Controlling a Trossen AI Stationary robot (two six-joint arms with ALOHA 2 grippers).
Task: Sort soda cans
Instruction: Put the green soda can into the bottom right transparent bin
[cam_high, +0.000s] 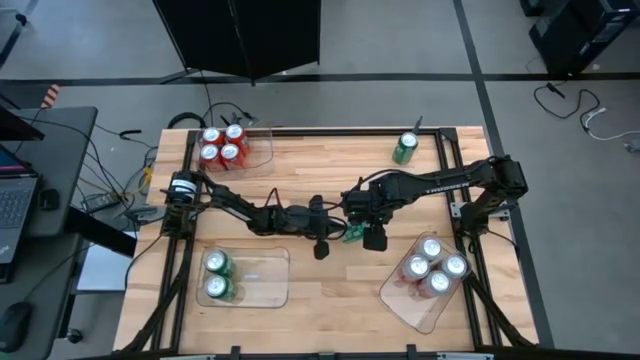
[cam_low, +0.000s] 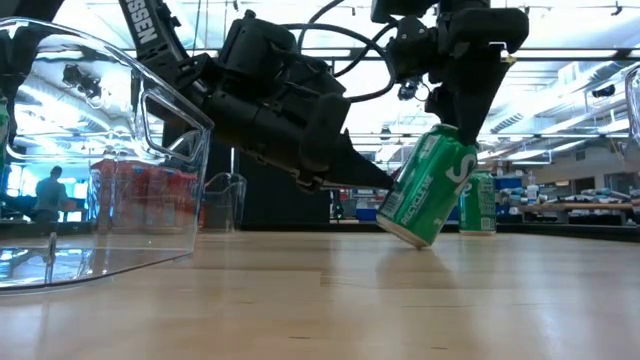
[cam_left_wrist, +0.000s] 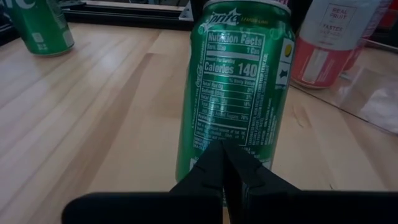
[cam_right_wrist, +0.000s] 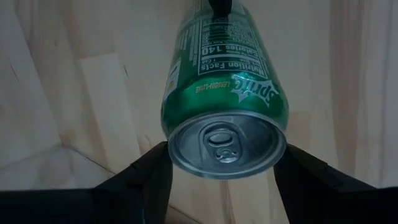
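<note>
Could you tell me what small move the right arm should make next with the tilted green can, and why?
Probably set it down on the wood and let go. The right gripper clasps the green can near its top, and the can leans with its bottom edge on the table. The shut left gripper touches its side. The tray with two green cans has room.

The green can (cam_left_wrist: 239, 87) faces the left wrist camera with its panel reading "Nutrition Facts", then "Calories 140" in bold, and a slice of the "Sprite" script at its upper rim. From the right wrist, the same can (cam_right_wrist: 224, 81) shows "Sprite" in white with "LEMON-LIME" beside it, plus "Calories 140" again. A red-and-white can (cam_left_wrist: 329, 43) beyond carries "REAL FRUIT" above "TASTES", smaller print unreadable. In the low view, white letters "SSEN" run down a dark arm link (cam_low: 145, 25). From above, white lettering on the right arm (cam_high: 440, 183) reads "TROSSEN".
</note>
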